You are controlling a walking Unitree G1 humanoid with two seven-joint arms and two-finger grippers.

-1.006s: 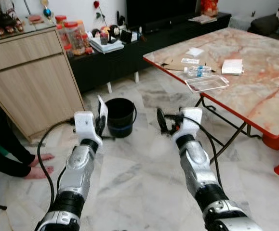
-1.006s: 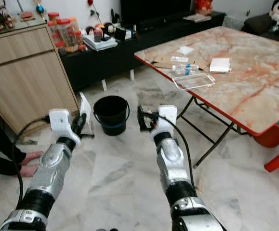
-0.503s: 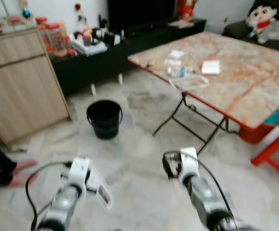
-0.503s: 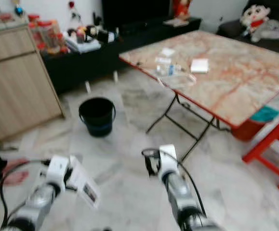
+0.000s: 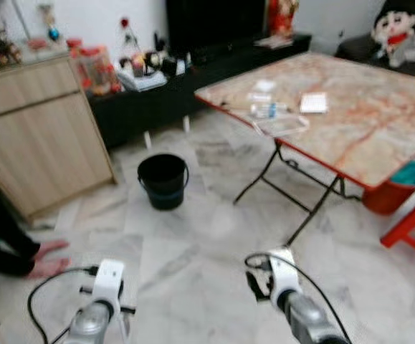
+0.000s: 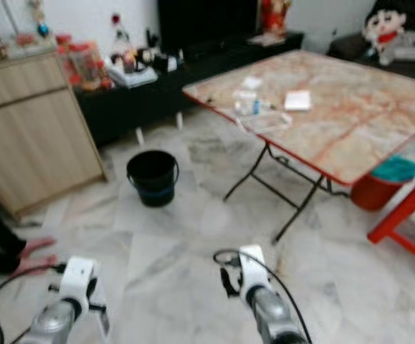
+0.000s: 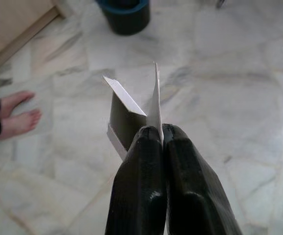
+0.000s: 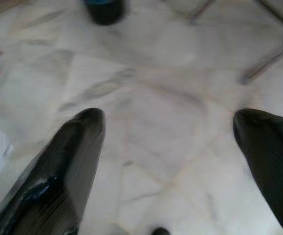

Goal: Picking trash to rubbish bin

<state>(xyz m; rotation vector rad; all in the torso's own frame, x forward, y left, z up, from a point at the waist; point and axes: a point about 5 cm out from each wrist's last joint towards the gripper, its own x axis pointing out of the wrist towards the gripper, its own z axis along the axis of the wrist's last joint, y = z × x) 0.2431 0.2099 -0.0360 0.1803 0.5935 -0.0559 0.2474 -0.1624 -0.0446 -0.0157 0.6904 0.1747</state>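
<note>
Pinching one flattened white carton (image 7: 131,115), left tool (image 7: 162,134) faces one black bucket (image 5: 163,181); right tool (image 8: 168,132) gapes wide.

The two eye views look from the robot's head forward and down across the marble floor (image 5: 214,236), from well back, and share nearly the same scene: the black bucket (image 5: 163,180), the desk (image 6: 350,122) and both arms low in the frame. The left wrist view looks along its closed fingers (image 7: 180,191) at the floor beyond their tips, with the bucket farther ahead. The right wrist view looks between its spread fingers (image 8: 63,166), high above the floor, and is blurred.
</note>
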